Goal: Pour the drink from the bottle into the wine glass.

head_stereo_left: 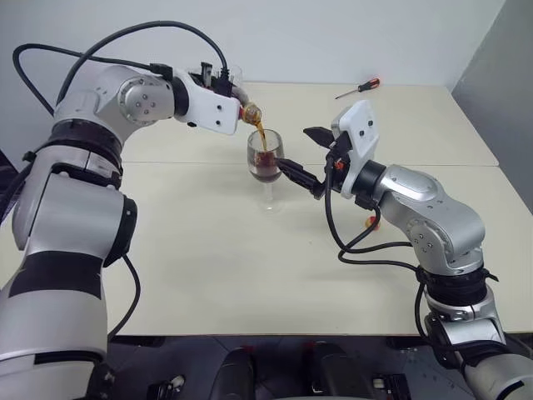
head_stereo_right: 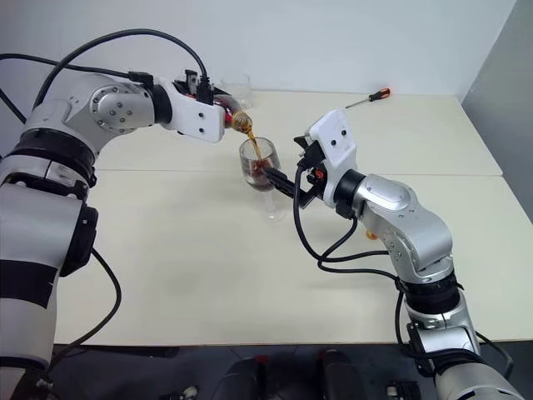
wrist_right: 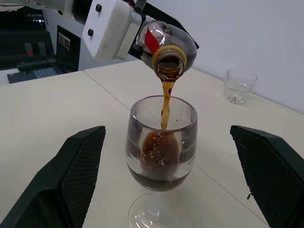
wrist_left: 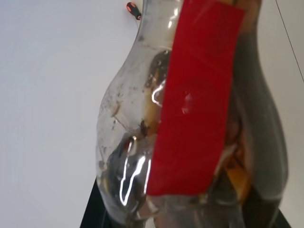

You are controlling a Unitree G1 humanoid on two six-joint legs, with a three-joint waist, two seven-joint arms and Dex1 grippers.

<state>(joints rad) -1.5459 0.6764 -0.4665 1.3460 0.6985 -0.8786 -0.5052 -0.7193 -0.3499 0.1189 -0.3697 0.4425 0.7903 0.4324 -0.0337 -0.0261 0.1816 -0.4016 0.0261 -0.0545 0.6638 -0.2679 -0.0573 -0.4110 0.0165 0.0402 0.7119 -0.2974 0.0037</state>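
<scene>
Brown drink streams into the wine glass; a tumbler, perhaps empty, stands behind.

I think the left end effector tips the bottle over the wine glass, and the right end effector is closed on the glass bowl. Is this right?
Not quite. The left end effector does tip the bottle over the wine glass, but the right end effector is open: the right wrist view shows its fingers standing apart from the bowl on both sides.

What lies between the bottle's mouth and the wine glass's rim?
A thin stream of dark drink falls from the tilted bottle into the wine glass; otherwise the gap is bare, shown in the right wrist view.
</scene>
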